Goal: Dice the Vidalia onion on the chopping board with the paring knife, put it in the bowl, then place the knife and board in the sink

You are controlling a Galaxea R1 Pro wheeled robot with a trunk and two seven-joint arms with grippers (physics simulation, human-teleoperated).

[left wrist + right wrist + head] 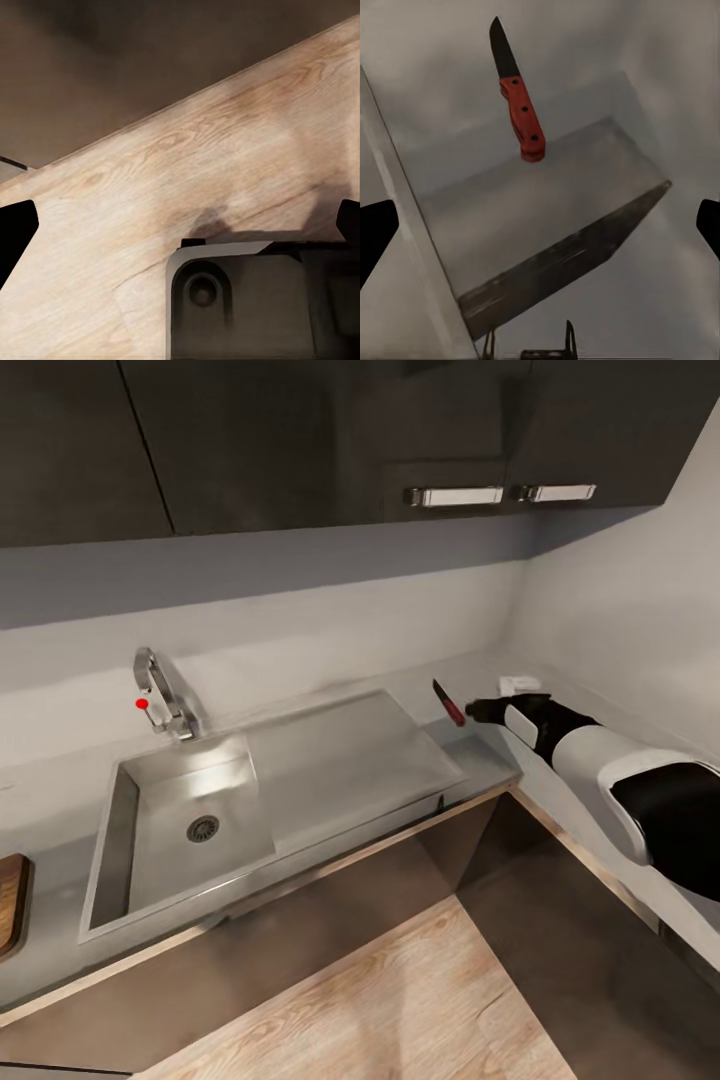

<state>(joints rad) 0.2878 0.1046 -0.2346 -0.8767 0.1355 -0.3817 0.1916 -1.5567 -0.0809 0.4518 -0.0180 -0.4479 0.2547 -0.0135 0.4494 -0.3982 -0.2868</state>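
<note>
Right hand (480,710) open wide; paring knife (448,702) on countertop just off its fingertips, right of sink (330,760) drainboard. Left hand (180,225) spread wide over wood floor (187,165). No legible writing.

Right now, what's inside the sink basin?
Inside the sink basin only the round drain shows; the near wall hides the strip of floor right behind it. No onion is visible.

Soft, even, dim simulated light; faint shadow under the upper cabinets (300,450); wrist views slightly blurred and grainy.
</note>
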